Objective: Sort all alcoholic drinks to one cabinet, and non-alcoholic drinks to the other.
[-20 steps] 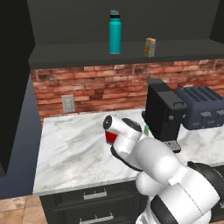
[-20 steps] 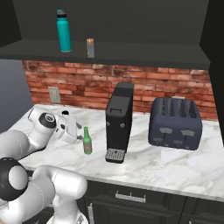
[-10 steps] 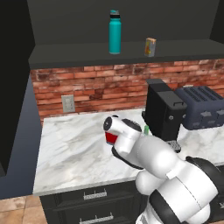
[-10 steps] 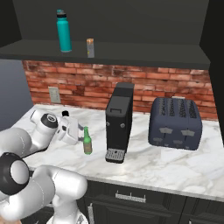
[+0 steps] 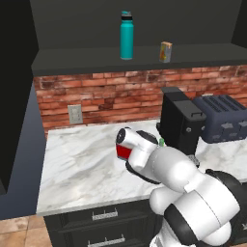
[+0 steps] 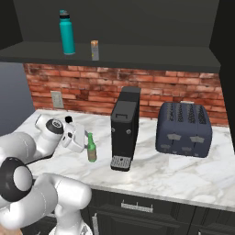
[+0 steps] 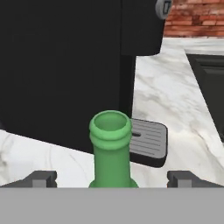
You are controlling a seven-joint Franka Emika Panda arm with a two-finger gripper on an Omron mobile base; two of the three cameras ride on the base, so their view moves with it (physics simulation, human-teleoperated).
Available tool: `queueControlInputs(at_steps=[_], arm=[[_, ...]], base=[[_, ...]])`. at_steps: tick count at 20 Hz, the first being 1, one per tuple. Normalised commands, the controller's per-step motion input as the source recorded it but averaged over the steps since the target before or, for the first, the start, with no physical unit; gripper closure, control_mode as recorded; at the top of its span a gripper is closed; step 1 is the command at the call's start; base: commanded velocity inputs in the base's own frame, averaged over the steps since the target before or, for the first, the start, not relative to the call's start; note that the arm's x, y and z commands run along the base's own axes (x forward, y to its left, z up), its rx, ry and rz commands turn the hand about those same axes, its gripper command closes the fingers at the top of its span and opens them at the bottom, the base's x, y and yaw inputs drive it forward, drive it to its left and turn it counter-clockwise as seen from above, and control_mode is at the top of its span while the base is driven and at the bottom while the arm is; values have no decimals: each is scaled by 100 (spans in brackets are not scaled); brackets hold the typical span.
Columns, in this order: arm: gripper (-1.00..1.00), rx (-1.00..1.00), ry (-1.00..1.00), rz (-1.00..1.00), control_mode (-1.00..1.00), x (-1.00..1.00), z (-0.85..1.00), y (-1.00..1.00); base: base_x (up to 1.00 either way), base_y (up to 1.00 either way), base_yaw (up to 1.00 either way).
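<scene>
The gripper [image 7: 112,177] is hovering with its jaws spread wide on either side of the green bottle [image 7: 111,146], whose neck is rising up between the two fingertips [image 7: 41,178] without either one touching it — nothing is being grasped yet. In the right base view the gripper [image 6: 83,143] is sitting just beside the green bottle [image 6: 92,148], which is standing upright on the marble tabletop [image 6: 183,172] a little in front and to the left of the black coffee machine [image 6: 125,128]; the machine's drip tray is showing right behind the bottle in the hand view. Further along the tabletop the dark toaster [image 6: 184,129] is resting against the brick wall. Higher and farther back, the teal bottle [image 5: 126,35] and the small orange-yellow carton [image 5: 165,51] are standing near each other on the dark shelf [image 5: 87,55] above the bricks, so the non-alcoholic pair is looking as though it is already placed together. Judging from this, the sorting is partway along: the soft drinks seem to be done, while the green bottle is waiting to be picked up and carried to the other cabinet — the flat blue flask cannot be located from these views, so its status is staying uncertain.
</scene>
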Motion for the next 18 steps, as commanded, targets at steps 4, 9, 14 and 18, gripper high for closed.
queueControlInputs(at_steps=[4, 9, 14, 18], arm=[[-100, 0, 1, 0, -100, 9, -7, -7], [-100, -2, 4, 0, -100, 9, -6, 0], [-100, -9, 8, -1, -100, 1, 0, 0], [100, -13, 5, -2, -100, 1, 0, 0]], base=[[0, 0, 0], [0, 0, 0], [0, 0, 0], [0, 0, 0]])
